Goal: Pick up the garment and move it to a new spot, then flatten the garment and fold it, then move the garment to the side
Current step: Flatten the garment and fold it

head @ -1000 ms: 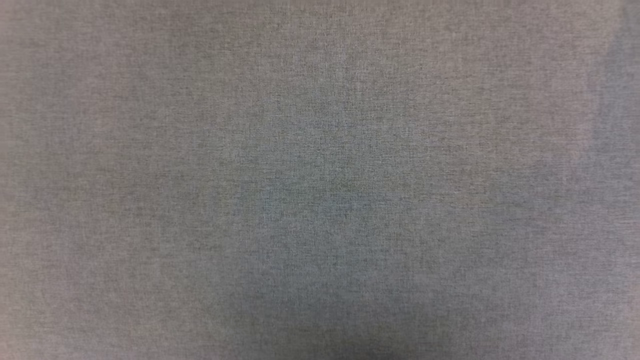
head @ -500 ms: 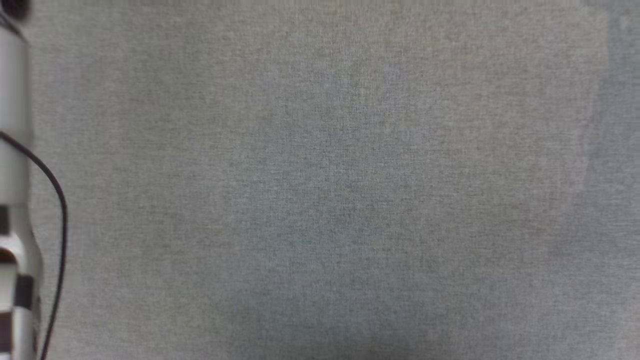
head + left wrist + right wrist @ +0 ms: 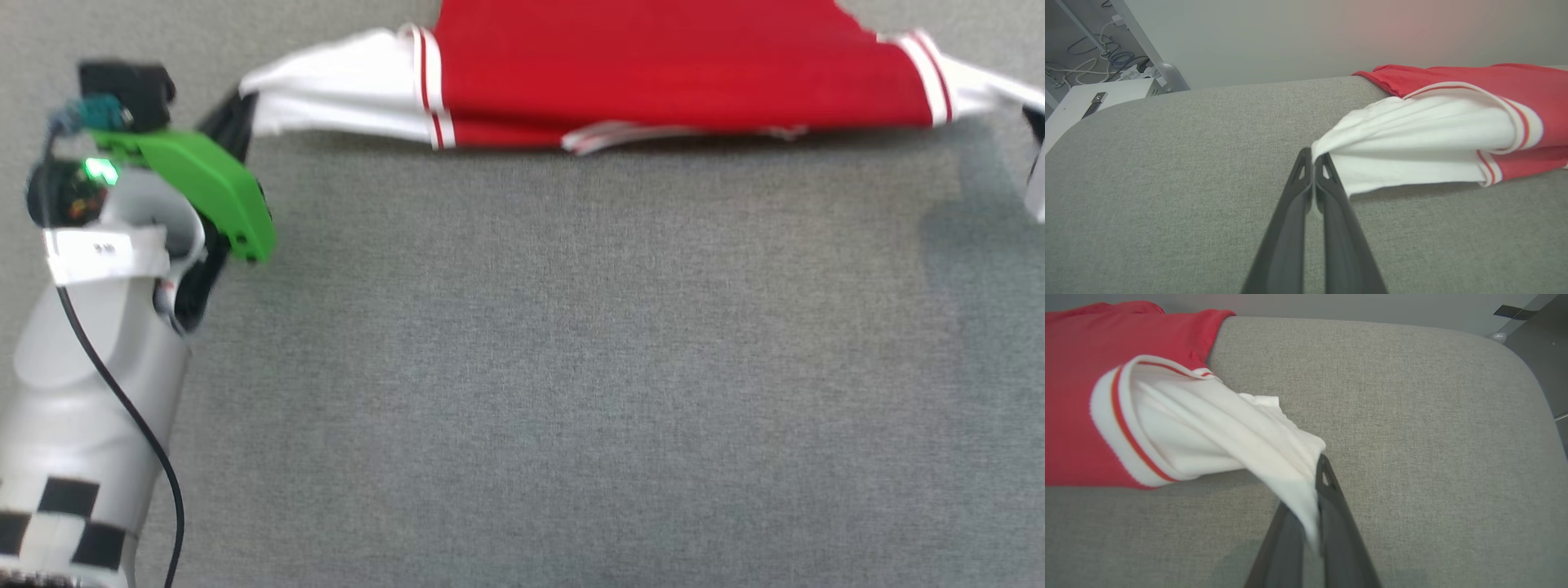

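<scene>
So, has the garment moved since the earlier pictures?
Yes. The garment now shows along the top edge, and both grippers that hold it have moved.

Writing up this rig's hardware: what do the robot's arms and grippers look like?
The left forearm is pale grey and rounded, with a black-and-white checker marking, a white label band, a black cable and a bright green wrist cover. The left gripper and right gripper each have two long dark tapering fingers.
</scene>
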You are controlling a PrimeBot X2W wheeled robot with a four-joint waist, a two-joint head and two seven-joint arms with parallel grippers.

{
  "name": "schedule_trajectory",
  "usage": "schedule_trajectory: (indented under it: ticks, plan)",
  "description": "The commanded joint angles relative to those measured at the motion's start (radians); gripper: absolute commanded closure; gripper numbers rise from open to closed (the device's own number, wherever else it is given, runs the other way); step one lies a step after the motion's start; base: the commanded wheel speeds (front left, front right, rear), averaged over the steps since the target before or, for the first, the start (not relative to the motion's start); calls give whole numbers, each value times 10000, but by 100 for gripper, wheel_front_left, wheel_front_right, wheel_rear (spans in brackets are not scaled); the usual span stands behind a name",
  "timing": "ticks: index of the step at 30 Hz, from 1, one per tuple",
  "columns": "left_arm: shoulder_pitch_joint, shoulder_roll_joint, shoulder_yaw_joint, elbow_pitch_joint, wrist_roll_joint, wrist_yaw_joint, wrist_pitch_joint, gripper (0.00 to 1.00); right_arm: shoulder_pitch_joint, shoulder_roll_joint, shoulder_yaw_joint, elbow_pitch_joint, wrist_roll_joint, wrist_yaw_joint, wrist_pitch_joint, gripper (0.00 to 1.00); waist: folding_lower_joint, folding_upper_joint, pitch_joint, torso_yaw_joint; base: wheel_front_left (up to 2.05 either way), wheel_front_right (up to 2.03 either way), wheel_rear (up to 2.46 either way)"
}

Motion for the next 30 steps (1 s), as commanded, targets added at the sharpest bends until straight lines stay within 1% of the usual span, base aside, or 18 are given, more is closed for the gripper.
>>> schedule_trajectory:
  ticks: [1, 5, 11, 14, 22, 30]
  plan:
    - [395, 363, 53, 15, -111, 71, 171, 100, 352, -401, -45, -88, 189, -98, 276, 100, 1, 0, -803, 83, 0, 0, 0]
    - [1371, 607, -307, -505, -461, 67, 955, 100, 1331, -772, 0, -590, 889, -98, 1361, 100, 1, 0, -1295, 108, 0, 0, 0]
    - [2689, 970, -658, -1474, -901, 66, 2131, 100, 2660, -985, -270, -1244, 1497, -98, 2718, 100, 1, 0, -1951, 88, 0, 0, 0]
    - [3319, 1134, -737, -2004, -1131, 144, 2760, 100, 3310, -1055, -472, -1677, 1614, -98, 3252, 100, 1, 0, -2197, 88, 0, 0, 0]
    - [4977, 1666, -834, -3812, -1721, 613, 4252, 100, 5156, -1085, -1347, -3166, 1569, -98, 4838, 100, 1, 0, -2655, 99, 0, 0, 0]
    - [6448, 2188, -648, -5877, -2414, 1181, 5213, 100, 7200, -873, -2602, -5412, 1150, -98, 6350, 100, 1, 0, -2810, 103, 0, 0, 0]
